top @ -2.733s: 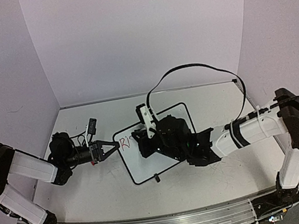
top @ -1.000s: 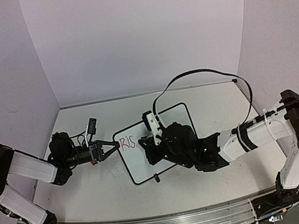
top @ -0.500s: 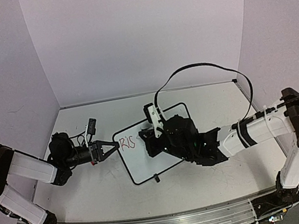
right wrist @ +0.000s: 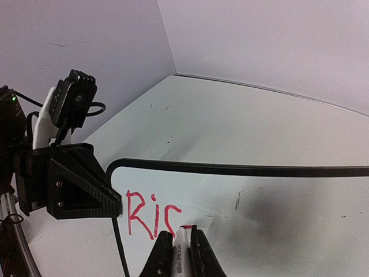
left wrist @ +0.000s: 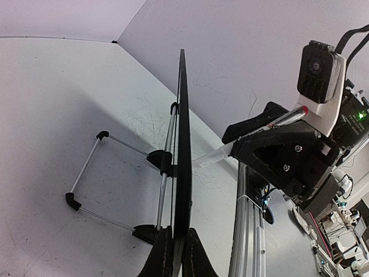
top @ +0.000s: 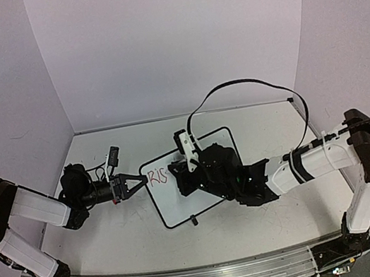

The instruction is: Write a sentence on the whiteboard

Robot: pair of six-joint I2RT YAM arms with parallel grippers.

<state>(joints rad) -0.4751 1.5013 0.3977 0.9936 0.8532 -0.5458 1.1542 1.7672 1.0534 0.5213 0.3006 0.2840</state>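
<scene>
The whiteboard (top: 204, 146) stands on the table, black-framed; it shows edge-on in the left wrist view (left wrist: 183, 144) and flat in the right wrist view (right wrist: 277, 196). My left gripper (top: 139, 182) is shut on its left edge; its closed tip shows in the left wrist view (left wrist: 176, 254). Red letters "Ris" of the sentence (right wrist: 153, 213) sit near that edge, also in the top view (top: 157, 178). My right gripper (right wrist: 180, 245) is shut on a white marker (right wrist: 180, 251), its tip on the board just right of the letters. The right gripper (top: 191, 174) hides the board's middle.
The board's wire stand with two black feet (left wrist: 104, 179) shows behind it in the left wrist view. One foot (top: 195, 218) sits at the board's near edge. A black cable (top: 248, 88) loops above the right arm. The aluminium rail (top: 195, 276) runs along the near edge.
The writing grew from "Ri" to "Ris". My right gripper shifted right along the board with the marker, then slightly back left. The left gripper stayed clamped on the board.
</scene>
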